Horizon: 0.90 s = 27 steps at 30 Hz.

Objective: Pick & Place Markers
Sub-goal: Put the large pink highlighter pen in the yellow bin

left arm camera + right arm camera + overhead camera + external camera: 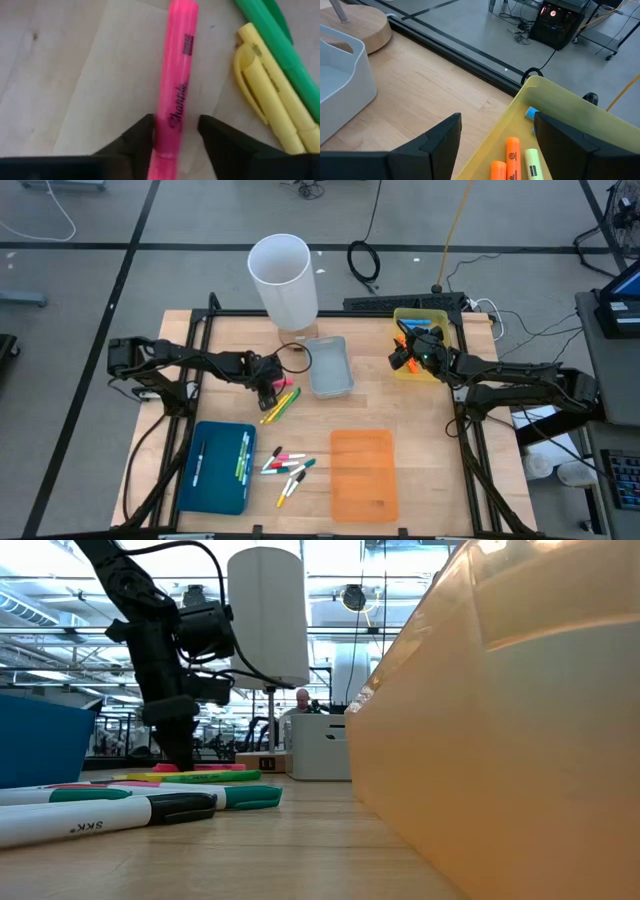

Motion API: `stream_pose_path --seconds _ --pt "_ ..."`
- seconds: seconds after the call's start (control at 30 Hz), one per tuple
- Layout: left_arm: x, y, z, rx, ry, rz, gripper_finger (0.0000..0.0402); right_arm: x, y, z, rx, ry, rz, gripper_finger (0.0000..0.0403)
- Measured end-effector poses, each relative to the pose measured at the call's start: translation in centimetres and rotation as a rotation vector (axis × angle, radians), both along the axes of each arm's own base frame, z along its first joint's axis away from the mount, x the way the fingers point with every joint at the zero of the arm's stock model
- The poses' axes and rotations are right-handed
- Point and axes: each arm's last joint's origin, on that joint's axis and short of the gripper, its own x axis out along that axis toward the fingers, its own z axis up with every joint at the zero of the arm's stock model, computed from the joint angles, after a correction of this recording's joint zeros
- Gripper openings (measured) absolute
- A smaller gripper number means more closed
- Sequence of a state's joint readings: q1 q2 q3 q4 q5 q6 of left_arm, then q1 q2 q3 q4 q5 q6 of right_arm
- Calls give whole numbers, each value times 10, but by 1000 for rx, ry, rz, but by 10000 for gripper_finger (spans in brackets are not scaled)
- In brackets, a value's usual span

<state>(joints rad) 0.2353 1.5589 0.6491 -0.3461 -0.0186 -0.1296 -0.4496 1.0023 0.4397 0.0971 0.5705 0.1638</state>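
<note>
Left claw [175,132]: centre-left of the high frame, fingers straddling the pink marker [176,80], narrowly apart, not clamped; set for lifting.
Pink marker: flat on the table [400,410], beside yellow marker [272,95] and green marker [280,45].
Right claw [497,142]: upper right, fingers wide apart over the yellow tray [560,97], empty, waiting.

On the wooden table [400,415] we see a tall white cylinder [283,275], a grey tray [330,366], a yellow tray [446,319], an orange tray [363,472] and a blue tray [215,468].
</note>
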Motion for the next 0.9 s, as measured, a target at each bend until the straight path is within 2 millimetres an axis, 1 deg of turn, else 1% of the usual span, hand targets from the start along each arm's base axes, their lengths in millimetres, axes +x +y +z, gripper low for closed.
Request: stream_pose_path --seconds 0.17,0.2,0.3,0.4,0.43,0.5,0.57,0.63,0.67,0.73,0.8,0.9 --pt "0 -1 0 -27 -12 30 71 0 0 0 0 0 0 238" --pt "0 -1 0 -33 -13 46 62 0 0 0 0 0 0 238" --pt "-3 -3 8 -64 0 79 62 0 0 0 0 0 0 238" --pt "-6 -8 25 -98 10 80 62 0 0 0 1 0 0 238" --pt "-7 -11 34 -108 8 65 62 0 0 0 1 -1 1 238" --pt "-3 -15 55 -80 -91 36 62 0 0 0 3 -2 7 238" --pt "-2 -18 75 -17 -176 30 62 1 1 0 16 -11 27 238" --pt "-4 -24 90 24 -268 15 61 2 1 0 28 -23 54 238" --pt "-3 -26 98 45 -335 -3 61 3 2 1 33 -36 73 238" --pt "5 -30 115 103 -534 -51 61 5 2 3 38 -64 123 238" --pt "8 -34 123 164 -679 -103 61 9 4 6 46 -108 207 238" --pt "16 -37 128 222 -861 -151 61 17 10 13 82 -220 407 238"
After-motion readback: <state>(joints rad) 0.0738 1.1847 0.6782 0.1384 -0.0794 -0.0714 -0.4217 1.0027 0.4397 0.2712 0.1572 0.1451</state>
